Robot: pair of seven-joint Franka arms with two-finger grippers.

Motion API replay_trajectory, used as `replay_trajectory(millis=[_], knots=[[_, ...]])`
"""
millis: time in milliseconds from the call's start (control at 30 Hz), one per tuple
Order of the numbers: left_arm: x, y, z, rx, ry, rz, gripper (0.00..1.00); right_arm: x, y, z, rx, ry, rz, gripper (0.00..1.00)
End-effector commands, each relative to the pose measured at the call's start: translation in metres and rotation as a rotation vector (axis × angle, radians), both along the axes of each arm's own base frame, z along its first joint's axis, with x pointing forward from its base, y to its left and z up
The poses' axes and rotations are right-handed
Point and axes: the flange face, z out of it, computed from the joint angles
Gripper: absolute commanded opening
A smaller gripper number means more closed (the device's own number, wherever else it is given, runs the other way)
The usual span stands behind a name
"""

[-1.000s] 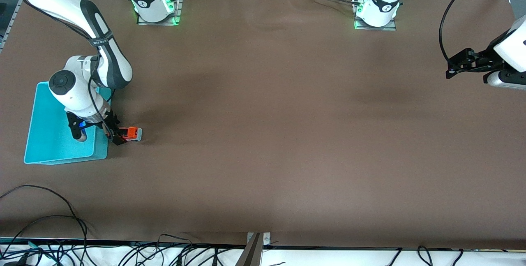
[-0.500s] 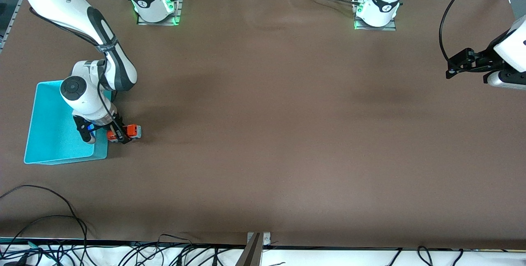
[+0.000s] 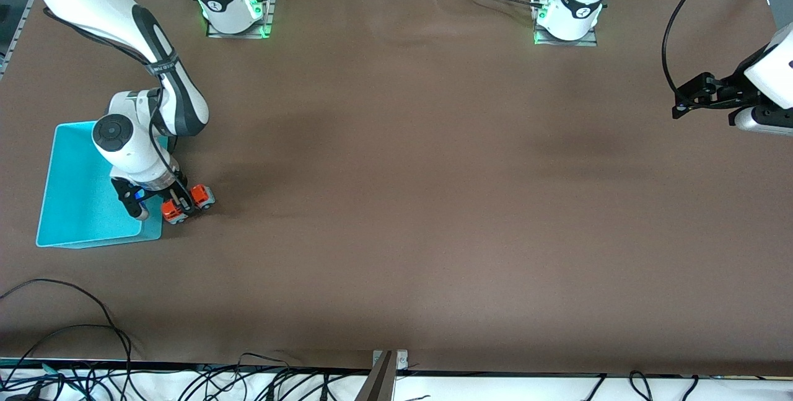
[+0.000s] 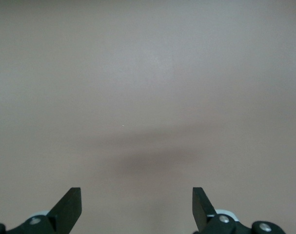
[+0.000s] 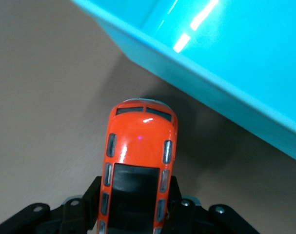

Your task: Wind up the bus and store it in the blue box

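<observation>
Holding the bus [image 3: 188, 201] tight, the right gripper [image 3: 180, 204] sits just beside the blue box [image 3: 74, 202].
The left gripper [image 4: 137, 207] waits, fingers wide, over the bare table [image 3: 433, 202].

A wide table [image 3: 433, 202] covered in plain brown matting fills nearly the whole front view, lit evenly with a few soft dark shadows across its middle. Along the table's edge nearest the front camera lies a white strip strewn with tangled black cables [image 3: 68, 351], and a small metal bracket [image 3: 390, 359] sits at the middle of that edge.
</observation>
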Motion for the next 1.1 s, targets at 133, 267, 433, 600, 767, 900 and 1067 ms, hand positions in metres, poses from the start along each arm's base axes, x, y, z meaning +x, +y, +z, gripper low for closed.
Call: replay_trajectory(millis=[133,267,433,600,767,900,1067], knots=[[0.0,-0.001,0.006,0.012,0.001,0.0,1.0,-0.007,0.004,0.069,-0.041,0.079,0.1,0.0],[0.0,0.0,0.005,0.012,0.002,0.001,1.0,-0.011,0.002,0.088,-0.051,0.121,0.17,0.0],[0.001,0.001,0.004,0.013,0.004,0.003,1.0,-0.02,-0.021,0.113,-0.04,0.179,0.283,0.0],[0.001,0.0,0.004,0.012,0.004,0.001,1.0,-0.026,-0.048,0.137,-0.011,0.228,0.457,0.0],[0.001,-0.001,0.005,0.014,0.002,0.0,1.0,-0.029,-0.07,0.142,-0.016,0.258,0.587,0.0],[0.001,-0.002,0.005,0.014,0.002,-0.002,1.0,-0.032,-0.091,0.139,-0.02,0.272,0.673,0.0],[0.001,-0.001,0.005,0.014,0.002,0.0,1.0,-0.036,-0.123,0.12,-0.063,0.344,0.821,0.0]])
